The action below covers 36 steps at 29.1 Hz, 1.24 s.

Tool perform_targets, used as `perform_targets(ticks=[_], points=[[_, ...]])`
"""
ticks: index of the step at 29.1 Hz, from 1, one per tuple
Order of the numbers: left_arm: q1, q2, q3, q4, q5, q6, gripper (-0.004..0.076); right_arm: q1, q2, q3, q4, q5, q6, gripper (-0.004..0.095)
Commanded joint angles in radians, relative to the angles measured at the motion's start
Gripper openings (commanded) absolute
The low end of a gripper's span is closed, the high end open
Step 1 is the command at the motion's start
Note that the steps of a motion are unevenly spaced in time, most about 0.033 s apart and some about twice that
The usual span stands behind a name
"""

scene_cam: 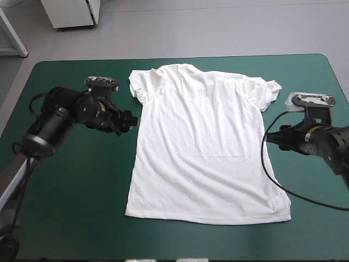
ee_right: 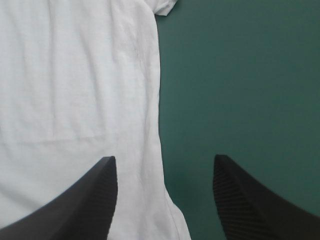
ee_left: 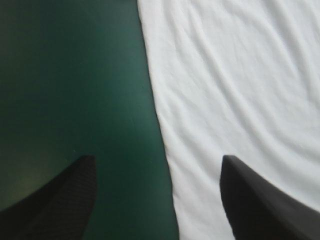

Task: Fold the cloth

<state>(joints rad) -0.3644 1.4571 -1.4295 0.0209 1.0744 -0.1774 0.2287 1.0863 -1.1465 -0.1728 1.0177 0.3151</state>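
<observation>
The white T-shirt [scene_cam: 202,144] lies spread flat on the teal-green cover, collar toward the far edge and hem toward the near edge. My left gripper [scene_cam: 134,118] hovers at the shirt's left side seam, open; in the left wrist view its fingers straddle the T-shirt's edge [ee_left: 165,135], one finger over cloth, the other over bare cover. My right gripper [scene_cam: 271,136] is at the shirt's right side seam, open too; the right wrist view has the T-shirt's edge [ee_right: 160,115] running between its fingers, with the sleeve ahead.
The teal-green cover [scene_cam: 71,218] lies bare to the left, right and front of the shirt. A black cable loop [scene_cam: 283,191] hangs from my right arm over the shirt's right edge. The short sleeves [scene_cam: 139,84] lie rumpled near the far edge.
</observation>
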Motion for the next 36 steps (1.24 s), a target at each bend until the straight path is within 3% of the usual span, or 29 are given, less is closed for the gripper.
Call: perform_targets(ticks=[1,4,11,27,31,36], points=[[0.035,0.095,-0.182,0.008,0.024,0.049,0.051,-0.015,0.07,-0.09,-0.028,-0.038,0.004,0.0522],[0.039,0.217,-0.31,0.01,0.039,0.076,0.051,-0.072,0.157,-0.145,0.008,-0.069,0.0,0.0522],[0.039,0.394,-0.412,0.01,0.026,0.076,0.051,-0.188,0.272,-0.238,0.173,-0.065,-0.113,0.0522],[0.039,0.682,-0.545,0.016,-0.006,0.076,0.0503,-0.19,0.282,-0.245,0.173,-0.07,-0.145,0.051],[0.039,0.711,-0.545,0.003,0.0,0.076,0.0374,-0.19,0.282,-0.245,0.173,-0.07,-0.146,0.0507],[0.039,0.713,-0.545,0.001,0.001,0.078,0.0033,-0.19,0.282,-0.245,0.173,-0.07,-0.146,0.0507]])
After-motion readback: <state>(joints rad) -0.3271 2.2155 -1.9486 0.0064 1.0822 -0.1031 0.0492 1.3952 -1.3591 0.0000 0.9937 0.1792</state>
